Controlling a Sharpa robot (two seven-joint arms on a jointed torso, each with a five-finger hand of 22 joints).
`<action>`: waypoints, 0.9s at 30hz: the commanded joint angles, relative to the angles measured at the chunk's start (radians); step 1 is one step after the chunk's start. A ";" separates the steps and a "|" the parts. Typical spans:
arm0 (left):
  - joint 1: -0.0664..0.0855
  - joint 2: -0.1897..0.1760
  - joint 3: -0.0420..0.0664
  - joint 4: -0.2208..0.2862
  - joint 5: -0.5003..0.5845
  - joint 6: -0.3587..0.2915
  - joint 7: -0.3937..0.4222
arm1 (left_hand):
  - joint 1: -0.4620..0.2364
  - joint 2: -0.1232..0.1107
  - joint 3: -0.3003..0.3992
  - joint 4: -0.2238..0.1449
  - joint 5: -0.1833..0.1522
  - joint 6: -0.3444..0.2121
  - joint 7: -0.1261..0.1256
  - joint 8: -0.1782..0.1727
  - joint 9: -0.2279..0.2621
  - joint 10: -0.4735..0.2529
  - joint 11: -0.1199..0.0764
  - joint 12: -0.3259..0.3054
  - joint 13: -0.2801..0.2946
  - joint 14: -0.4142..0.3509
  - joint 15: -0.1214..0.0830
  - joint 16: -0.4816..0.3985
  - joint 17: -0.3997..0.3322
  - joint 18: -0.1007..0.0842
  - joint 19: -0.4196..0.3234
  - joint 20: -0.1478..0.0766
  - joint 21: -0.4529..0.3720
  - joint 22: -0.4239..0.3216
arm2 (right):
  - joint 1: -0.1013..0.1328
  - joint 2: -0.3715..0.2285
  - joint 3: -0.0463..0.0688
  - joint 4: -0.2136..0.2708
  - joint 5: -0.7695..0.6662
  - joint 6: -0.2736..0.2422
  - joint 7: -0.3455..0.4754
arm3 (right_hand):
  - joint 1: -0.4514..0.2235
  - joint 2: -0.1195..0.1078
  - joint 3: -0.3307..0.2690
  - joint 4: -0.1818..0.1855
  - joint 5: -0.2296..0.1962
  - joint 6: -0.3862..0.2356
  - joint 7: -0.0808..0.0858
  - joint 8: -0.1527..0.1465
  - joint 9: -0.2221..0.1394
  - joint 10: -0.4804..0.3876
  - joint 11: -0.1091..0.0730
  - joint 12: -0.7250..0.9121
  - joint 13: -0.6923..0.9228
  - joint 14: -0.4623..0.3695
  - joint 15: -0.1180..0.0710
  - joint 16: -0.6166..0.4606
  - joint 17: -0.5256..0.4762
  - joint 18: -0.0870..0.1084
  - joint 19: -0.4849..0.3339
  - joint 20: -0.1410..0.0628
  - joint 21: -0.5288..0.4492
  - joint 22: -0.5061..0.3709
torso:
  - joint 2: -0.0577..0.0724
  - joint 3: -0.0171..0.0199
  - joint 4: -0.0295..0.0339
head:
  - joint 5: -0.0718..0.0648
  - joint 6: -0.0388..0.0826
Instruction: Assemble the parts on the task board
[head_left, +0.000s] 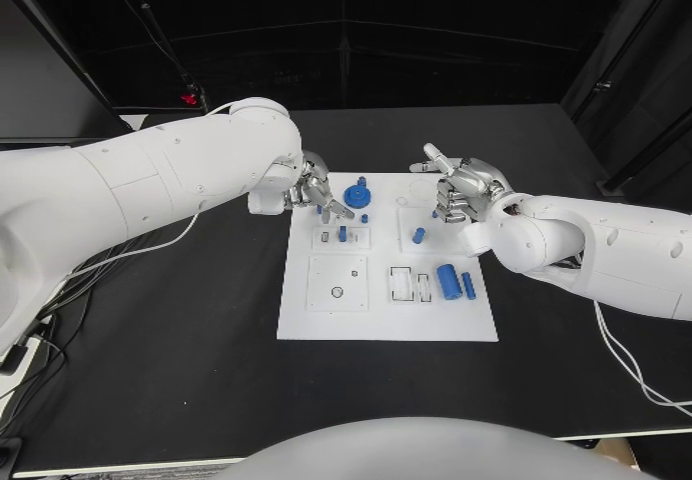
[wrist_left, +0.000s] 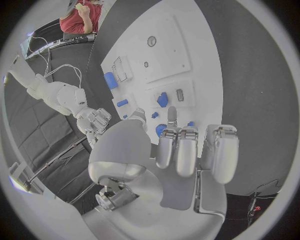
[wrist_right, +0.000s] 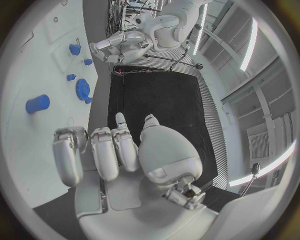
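We hover our left hand (head_left: 307, 191), fingers curled on nothing, just beside the blue gear (head_left: 358, 191); our right hand (head_left: 464, 188), also empty, is near the small blue cylinder.

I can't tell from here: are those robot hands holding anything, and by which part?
Nothing is held. The left hand and the right hand hover over the far end of the task board, fingers apart in both wrist views.

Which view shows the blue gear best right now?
The head view: the blue gear lies unobstructed near the task board's far edge. The right wrist view shows it small and oblique; in the left wrist view fingers partly hide it.
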 joint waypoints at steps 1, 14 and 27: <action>0.002 0.019 0.001 -0.041 -0.005 0.111 -0.001 | -0.002 0.013 -0.008 0.001 -0.007 0.011 0.001 -0.005 -0.003 0.104 0.008 0.001 0.263 0.103 0.000 0.001 0.263 -0.006 0.104 -0.002 0.003 0.263 | 0.002 0.002 0.001 0.002 0.001 0.003 0.004 | 0.005 0.008 0.005 0.001 0.006 -0.007 0.059 0.006 -0.002 0.106 0.003 0.003 0.263 0.104 -0.001 0.002 0.263 0.003 0.072 -0.005 -0.006 0.247 | 0.002 -0.0019 -0.0004 | 0.005 0.004; -0.012 0.083 0.001 -0.159 0.021 0.152 0.000 | -0.006 0.051 -0.022 0.000 -0.009 0.042 -0.006 -0.010 -0.015 0.104 0.003 0.001 0.263 0.103 -0.003 0.001 0.263 -0.006 0.104 -0.003 0.003 0.263 | 0.002 0.009 0.001 0.005 0.001 0.001 0.004 | 0.005 0.007 0.005 0.001 0.006 -0.007 0.059 0.006 -0.002 0.106 0.003 0.003 0.263 0.104 -0.001 0.002 0.263 0.003 0.072 -0.005 -0.006 0.247 | 0.001 -0.0016 -0.0004 | 0.009 0.008; -0.025 0.111 0.001 -0.178 0.024 0.115 0.005 | 0.009 0.074 -0.024 -0.001 0.005 0.054 -0.010 -0.015 -0.019 0.104 -0.001 0.001 0.263 0.103 -0.006 0.001 0.263 -0.006 0.104 -0.006 0.003 0.263 | 0.002 0.009 0.001 0.010 0.001 -0.004 0.004 | 0.005 0.007 0.005 0.001 0.006 -0.007 0.059 0.006 -0.002 0.106 0.003 0.003 0.263 0.104 -0.001 0.002 0.263 0.003 0.072 -0.005 -0.006 0.247 | 0.001 -0.0011 0.0003 | 0.006 0.012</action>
